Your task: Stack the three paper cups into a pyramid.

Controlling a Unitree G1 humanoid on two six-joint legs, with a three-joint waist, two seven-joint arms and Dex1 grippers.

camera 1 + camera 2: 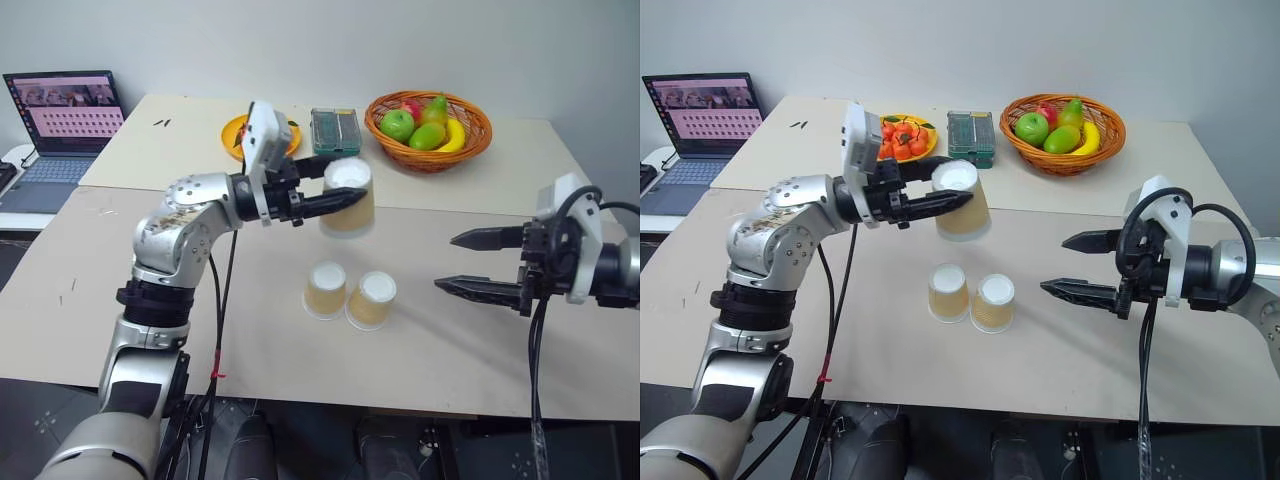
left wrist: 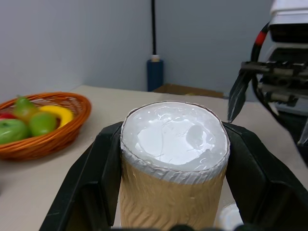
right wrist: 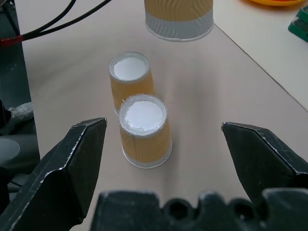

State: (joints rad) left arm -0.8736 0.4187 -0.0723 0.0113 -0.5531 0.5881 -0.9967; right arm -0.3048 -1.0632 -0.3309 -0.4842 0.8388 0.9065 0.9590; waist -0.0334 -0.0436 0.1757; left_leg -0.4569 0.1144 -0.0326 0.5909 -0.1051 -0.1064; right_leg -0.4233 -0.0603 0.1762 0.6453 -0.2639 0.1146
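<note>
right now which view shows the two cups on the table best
The right wrist view: both upside-down cups sit close and unobstructed between its open fingers. The eye views show them smaller, side by side below the held cup. The left wrist view barely catches one.

A pale beige surface [image 1: 450,340] made of two boards butted together, with a seam running across it, carries everything here. On the near board two tan paper cups [image 1: 327,290] [image 1: 371,300] stand upside down, white bases up, side by side and touching or nearly so. On the far board sit a wicker basket [image 1: 428,125] of fruit, a green box [image 1: 334,130] just beside it, and a yellow plate [image 1: 902,137] holding small orange fruits. An open laptop [image 1: 62,130] rests on a separate desk off the far left corner.
</note>
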